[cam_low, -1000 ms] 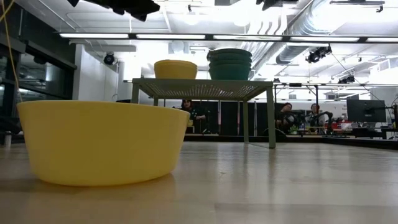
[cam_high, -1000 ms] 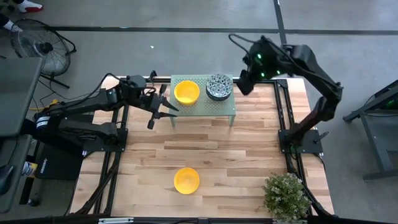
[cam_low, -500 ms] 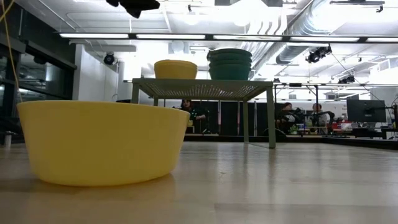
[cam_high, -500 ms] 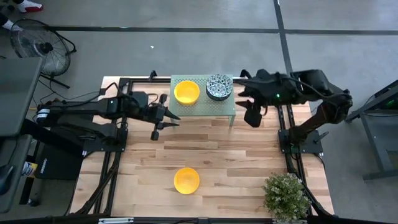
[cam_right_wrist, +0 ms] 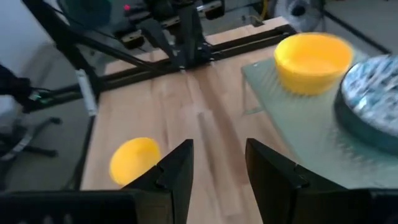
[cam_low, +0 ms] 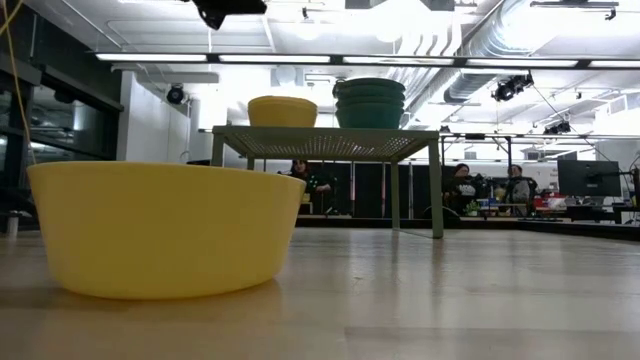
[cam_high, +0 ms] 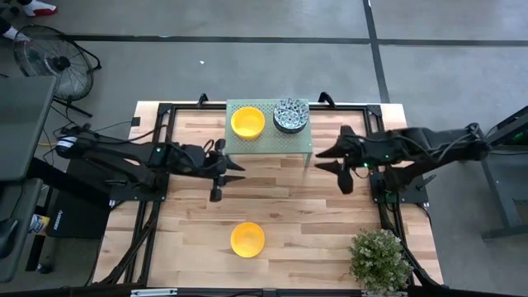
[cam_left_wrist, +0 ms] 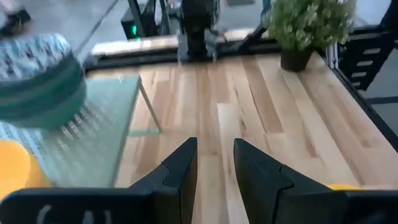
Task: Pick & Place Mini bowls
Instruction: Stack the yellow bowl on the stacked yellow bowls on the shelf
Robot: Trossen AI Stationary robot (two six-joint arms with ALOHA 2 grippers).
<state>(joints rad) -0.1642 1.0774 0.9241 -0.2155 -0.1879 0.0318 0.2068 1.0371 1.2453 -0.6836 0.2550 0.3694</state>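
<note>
One plain bright yellow mini bowl point(cam_high: 247, 238) sits alone on the wooden table point(cam_high: 330, 223), low and centre in the overhead view, and huge at the left of the table-level view! Both arms hang empty above the boards at mid-frame. The left gripper point(cam_high: 227, 175) is just left of centre with its jaws parted, nothing between them; its wrist camera shows only bare planks through the gap. The right gripper point(cam_high: 332, 158) is right of centre, jaws likewise open and empty, facing the left one across the middle.

My read: we're between picks. One bowl still waits on the table, and more are placed on the rack. The next move calls for the left arm to swing down-frame, come down over a bowl rim, pinch the wall and lift clear.

Further up the frame, the pale green perforated metal rack point(cam_high: 268, 142) carries a yellow bowl stack point(cam_high: 247, 121) on its left and a stack of blue-green patterned bowls with teal outsides point(cam_high: 290, 115) on its right, the two standing just beside each other. That closeness is the snag: little room for a jaw between them.

A potted green plant point(cam_high: 380, 259) stands at lower right, well apart from the action.
</note>
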